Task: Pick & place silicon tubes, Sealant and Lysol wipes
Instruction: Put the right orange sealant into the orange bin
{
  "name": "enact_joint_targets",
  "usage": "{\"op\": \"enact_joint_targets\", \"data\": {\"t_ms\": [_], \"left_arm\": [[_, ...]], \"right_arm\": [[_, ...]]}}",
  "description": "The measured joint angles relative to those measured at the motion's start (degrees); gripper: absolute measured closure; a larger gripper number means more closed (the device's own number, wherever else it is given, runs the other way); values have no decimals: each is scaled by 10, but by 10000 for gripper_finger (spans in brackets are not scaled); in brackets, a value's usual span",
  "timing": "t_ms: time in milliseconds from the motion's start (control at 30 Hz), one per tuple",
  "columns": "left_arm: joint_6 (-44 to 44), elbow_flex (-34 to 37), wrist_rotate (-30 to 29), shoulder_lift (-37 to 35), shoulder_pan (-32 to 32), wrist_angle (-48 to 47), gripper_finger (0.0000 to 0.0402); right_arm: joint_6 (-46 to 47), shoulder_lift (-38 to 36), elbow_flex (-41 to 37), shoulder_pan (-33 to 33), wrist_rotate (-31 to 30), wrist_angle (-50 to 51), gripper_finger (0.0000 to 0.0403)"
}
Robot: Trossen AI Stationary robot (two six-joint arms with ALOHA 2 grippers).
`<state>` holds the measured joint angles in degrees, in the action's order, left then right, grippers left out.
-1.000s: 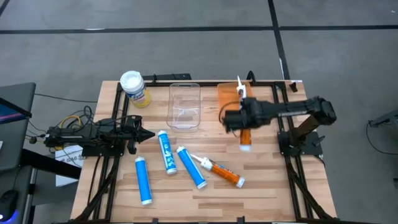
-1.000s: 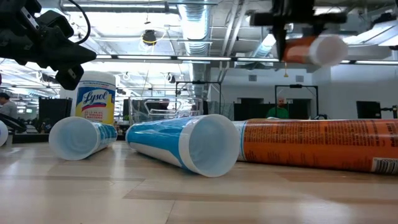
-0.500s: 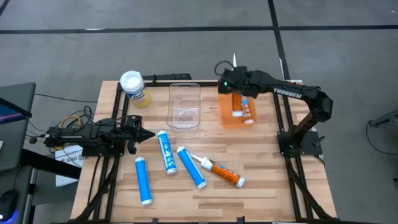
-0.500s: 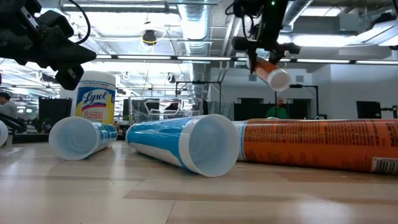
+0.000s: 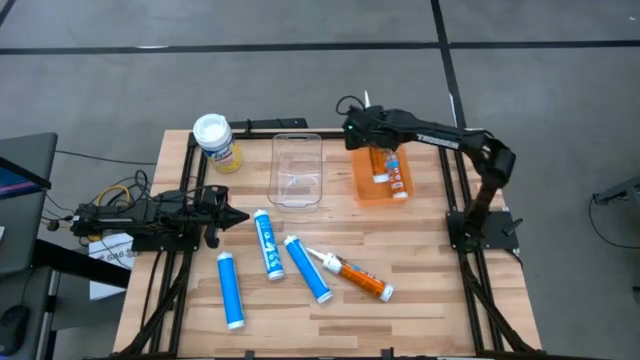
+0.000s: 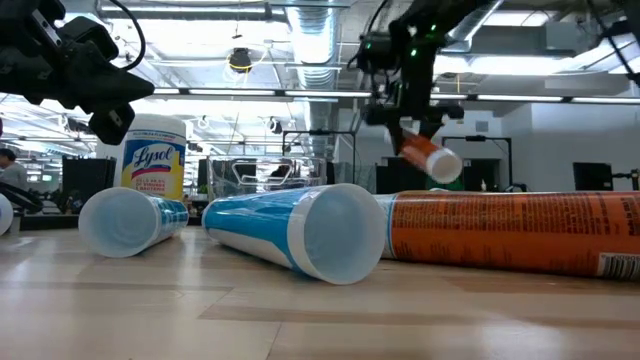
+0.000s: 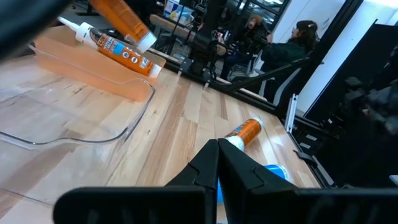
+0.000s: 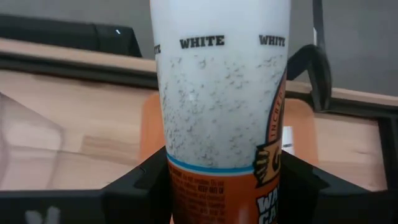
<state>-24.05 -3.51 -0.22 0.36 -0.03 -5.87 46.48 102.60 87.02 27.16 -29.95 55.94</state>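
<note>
My right gripper (image 5: pixel 372 146) is over the orange tray (image 5: pixel 358 188) at the table's far right and is shut on an orange sealant tube (image 6: pixel 426 156). A second orange tube (image 5: pixel 398 179) lies in the tray. My left gripper (image 5: pixel 240 216) is shut and empty at the table's left. The Lysol wipes canister (image 5: pixel 215 141), with a white lid and yellow label, stands on its base at the far left. Three blue tubes (image 5: pixel 267 244) and one orange tube (image 5: pixel 361 279) lie on their sides in the middle of the table. My right gripper pinches the tube's orange labelled body (image 8: pixel 217 193) between its two fingers (image 8: pixel 140 183), one on each side, lying across the tube. The tube's white end (image 6: pixel 446 167) sticks out beyond the fingers and slants down. The tube hangs above the tray and the tube lying in it.
A clear plastic bin (image 5: pixel 297 170) stands left of the orange tray. Black frame rails run along the table's edges. Cables (image 5: pixel 118 195) lie beside the left arm. People sit in the room behind the table (image 7: pixel 298 43).
My right gripper has carried the orange tube from the table's right middle toward the far edge and over the orange tray, then down a little. The tube has tipped from level to slanting, its white end lower.
</note>
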Motion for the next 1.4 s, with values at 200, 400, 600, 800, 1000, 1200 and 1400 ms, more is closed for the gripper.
{"op": "enact_joint_targets", "data": {"t_ms": [200, 400, 600, 800, 1000, 1200, 1400], "left_arm": [[-11, 0, 7, 0, 0, 0, 402], [-12, 0, 15, 0, 0, 0, 402], [-13, 0, 21, 0, 0, 1, 402], [-13, 0, 22, 0, 0, 1, 402], [-13, 0, 22, 0, 0, 1, 402], [-13, 0, 22, 0, 0, 0, 402], [-13, 0, 22, 0, 0, 0, 402]], "right_arm": [[0, 60, 0, 7, -4, -12, 214], [8, 97, 0, 15, -2, -12, 213], [16, 102, 0, 15, -9, -10, 212], [44, 102, -8, 15, -23, 27, 211], [52, 102, -23, 12, -23, 22, 204], [76, 102, -46, 12, -23, 22, 190], [76, 102, -49, 10, -29, 21, 191]]}}
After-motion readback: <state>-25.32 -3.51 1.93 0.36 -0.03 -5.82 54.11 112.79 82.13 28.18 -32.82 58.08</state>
